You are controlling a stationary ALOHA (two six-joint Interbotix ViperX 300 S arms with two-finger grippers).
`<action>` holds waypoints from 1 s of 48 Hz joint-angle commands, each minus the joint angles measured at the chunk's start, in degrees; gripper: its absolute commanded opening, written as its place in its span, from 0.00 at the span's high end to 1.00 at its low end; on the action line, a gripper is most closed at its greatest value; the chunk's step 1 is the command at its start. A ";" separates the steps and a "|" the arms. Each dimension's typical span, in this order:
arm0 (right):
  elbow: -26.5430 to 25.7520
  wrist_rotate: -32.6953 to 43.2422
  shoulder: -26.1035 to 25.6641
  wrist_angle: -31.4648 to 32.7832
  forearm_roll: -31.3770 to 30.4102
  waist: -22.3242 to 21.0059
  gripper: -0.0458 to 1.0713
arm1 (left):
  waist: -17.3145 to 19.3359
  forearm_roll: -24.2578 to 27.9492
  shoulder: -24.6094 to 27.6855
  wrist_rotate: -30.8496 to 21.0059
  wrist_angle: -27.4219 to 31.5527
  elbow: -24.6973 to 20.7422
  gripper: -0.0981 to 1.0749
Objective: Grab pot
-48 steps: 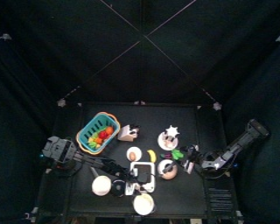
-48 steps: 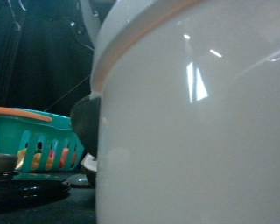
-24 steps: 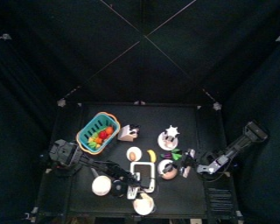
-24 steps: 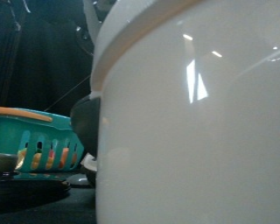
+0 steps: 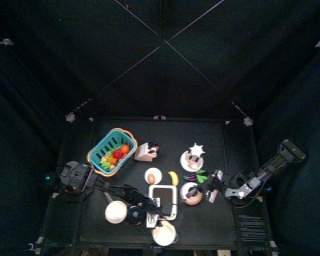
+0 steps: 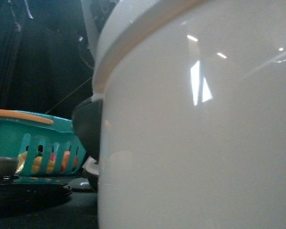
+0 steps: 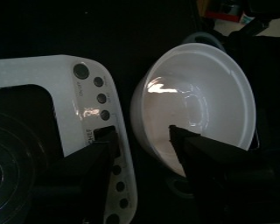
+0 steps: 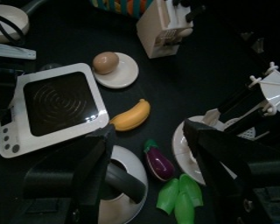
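Pot: the white, deep, bowl-shaped pot stands on the black table, at its near edge, just on the near side of the white hotplate; from above it is the white round.
Left gripper: the left gripper is spread wide, with one jaw over the hotplate's edge and the other over the pot's inside. The pot's rim lies between them. Whether either jaw touches the rim cannot be told.
Left arm: it comes in from the table's left edge and reaches right and towards the near side, to the gap between pot and hotplate.
Right gripper: the right gripper is spread, with nothing between its jaws, and hangs above the table's right half.
Right arm: it rests at the right edge, well apart from the pot.
Hotplate: white frame, black ringed top, near the table's middle.
Near the hotplate: a banana lies just beyond its far right corner. A small plate with a brown round thing lies on the far side. An eggplant and green leaves lie farther right.
Lidded vessel: white with a black knob, on the near side of the banana.
Basket: the teal basket, with orange and red items in it, sits at the far left; in the front view it shows low on the left.
Front view: the large white pot at the near edge fills most of the picture.
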 commanded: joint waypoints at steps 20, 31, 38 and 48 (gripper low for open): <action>-0.26 0.09 -0.18 -0.09 -0.18 -0.53 0.11 | 0.35 1.32 -3.43 -0.09 0.53 -1.93 0.48; -0.18 0.09 -0.18 0.00 0.09 -0.53 0.11 | 1.67 1.49 -5.10 -0.09 0.88 -1.93 0.48; -0.18 0.09 -0.18 -0.09 0.09 -0.53 0.11 | 2.37 2.29 -5.89 -0.18 0.88 -1.76 0.48; -0.26 0.09 -0.18 -0.09 0.09 -0.44 0.11 | 2.46 2.46 -5.89 -0.09 0.97 -1.76 0.48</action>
